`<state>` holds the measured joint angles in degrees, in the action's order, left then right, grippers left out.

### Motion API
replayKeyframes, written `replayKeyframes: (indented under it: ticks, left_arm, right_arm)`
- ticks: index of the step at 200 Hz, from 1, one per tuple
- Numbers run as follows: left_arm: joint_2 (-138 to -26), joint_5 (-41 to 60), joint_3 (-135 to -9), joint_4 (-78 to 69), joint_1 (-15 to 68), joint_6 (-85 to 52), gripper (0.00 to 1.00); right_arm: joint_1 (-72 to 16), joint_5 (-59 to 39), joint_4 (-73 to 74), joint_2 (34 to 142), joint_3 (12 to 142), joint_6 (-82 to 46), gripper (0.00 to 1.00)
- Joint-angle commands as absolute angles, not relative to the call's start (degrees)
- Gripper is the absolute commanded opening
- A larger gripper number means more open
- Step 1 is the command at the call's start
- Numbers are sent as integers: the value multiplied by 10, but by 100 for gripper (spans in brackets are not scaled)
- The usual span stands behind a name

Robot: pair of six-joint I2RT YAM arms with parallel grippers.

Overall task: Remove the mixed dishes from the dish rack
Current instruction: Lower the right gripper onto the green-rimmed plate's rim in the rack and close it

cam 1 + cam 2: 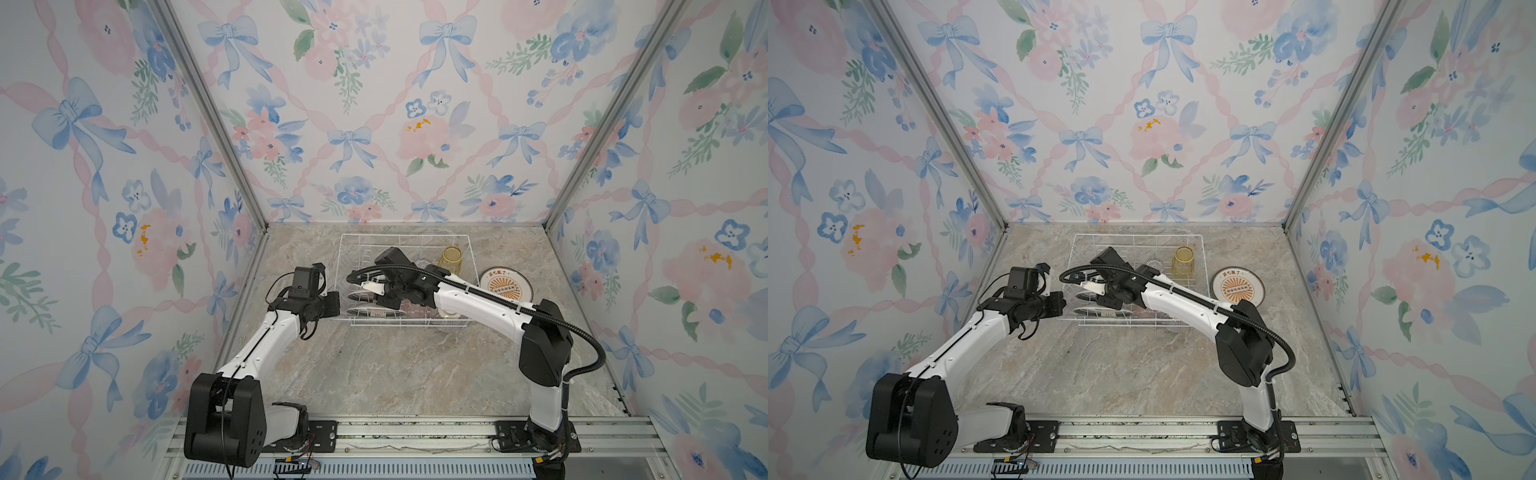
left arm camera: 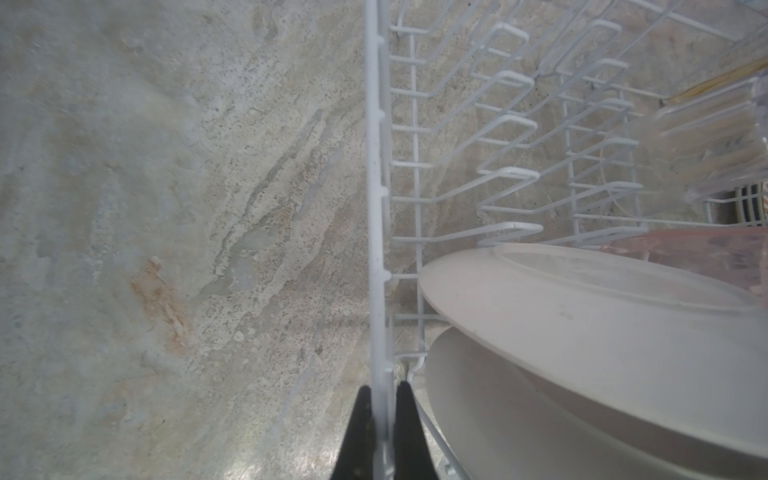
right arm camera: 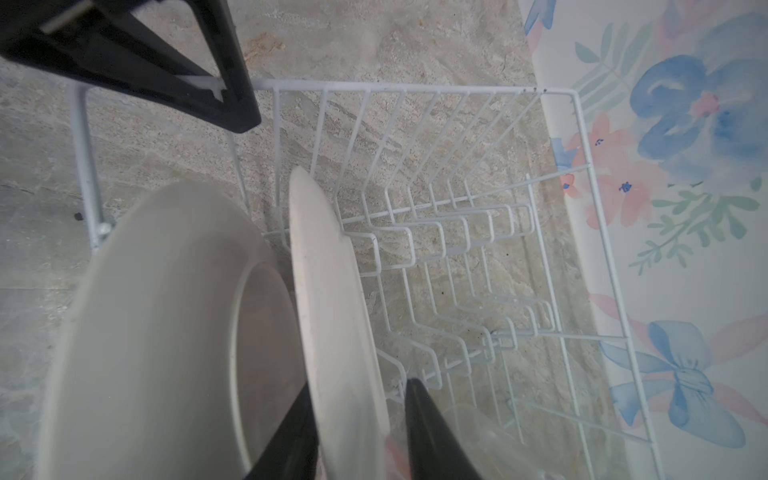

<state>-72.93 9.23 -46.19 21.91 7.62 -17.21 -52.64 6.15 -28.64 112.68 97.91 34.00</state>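
Trouble could be started by the dish rack [image 1: 405, 235] on the marble table [image 1: 395, 374]: if the plate is pulled up crooked, the light wire rack could be dragged or tipped with it. Its side wire is clamped between the shut jaws of the left gripper [image 2: 382, 388], likely so that it is held down. The upright plate [image 3: 332, 291] could be caught on the prongs or knocked against the second plate [image 3: 166, 311] just beside it, and a chip could be made. If too little rim is pinched, it could be dropped. The pink tumbler [image 2: 698, 249] close by could be bumped.

The upright plate is stood in the rack's left part, between the fingers of the right gripper [image 3: 359, 386]. The jaws are held apart around its rim: one finger is laid on one face and a small gap is seen at the other, so it is not judged to be pinched yet.
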Motion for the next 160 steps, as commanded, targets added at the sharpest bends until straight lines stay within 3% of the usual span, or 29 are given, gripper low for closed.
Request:
replayKeyframes:
  ticks: [1,41,95,160]
  left_arm:
    - [-740,128,-462,229,90,-156,4]
    - [-741,127,-461,228,90,-153,4]
    - [-747,130,-462,223,90,-151,4]
    - [-747,132,-464,221,89,-150,4]
  right_arm:
    - [-536,90,-270,1150,999,360,33]
    - [-544,124,-263,1163,995,384,25]
    - [-560,202,-168,1140,925,424,0]
    - [-565,234,-66,1094,861,451,0]
